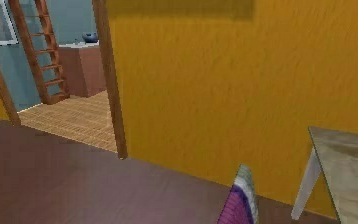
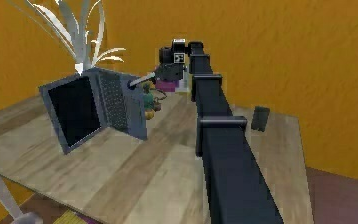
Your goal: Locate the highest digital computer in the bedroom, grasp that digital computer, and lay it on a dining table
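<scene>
Soft, even light fills both views, the orange wall (image 1: 207, 90) darkening to a shaded band along its top, the wooden floor (image 1: 82, 118) beyond it brighter, and the bench (image 2: 137, 170) evenly lit.

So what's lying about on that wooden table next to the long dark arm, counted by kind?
Laptop: 1
White feathery ornament: 1
Dark flat slab: 1
Little things too small to name: 2, a purple blob and a greenish blob
Total: 5
</scene>
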{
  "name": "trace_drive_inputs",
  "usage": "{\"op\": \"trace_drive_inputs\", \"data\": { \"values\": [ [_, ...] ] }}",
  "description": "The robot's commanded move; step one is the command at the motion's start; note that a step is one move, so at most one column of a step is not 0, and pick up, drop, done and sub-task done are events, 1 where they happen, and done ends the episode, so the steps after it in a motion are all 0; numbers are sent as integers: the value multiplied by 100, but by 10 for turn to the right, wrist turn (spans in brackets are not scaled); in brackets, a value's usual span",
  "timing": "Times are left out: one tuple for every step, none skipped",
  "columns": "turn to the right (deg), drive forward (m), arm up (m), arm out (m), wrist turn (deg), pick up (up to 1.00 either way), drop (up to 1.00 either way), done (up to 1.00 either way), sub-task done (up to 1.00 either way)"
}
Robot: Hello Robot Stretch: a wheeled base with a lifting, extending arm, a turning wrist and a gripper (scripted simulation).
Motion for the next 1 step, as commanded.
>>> {"op": "trace_drive_inputs", "data": {
  "values": [
    [0, 0, 0, -10, 0, 0, 0, 0, 0]
  ]
}}
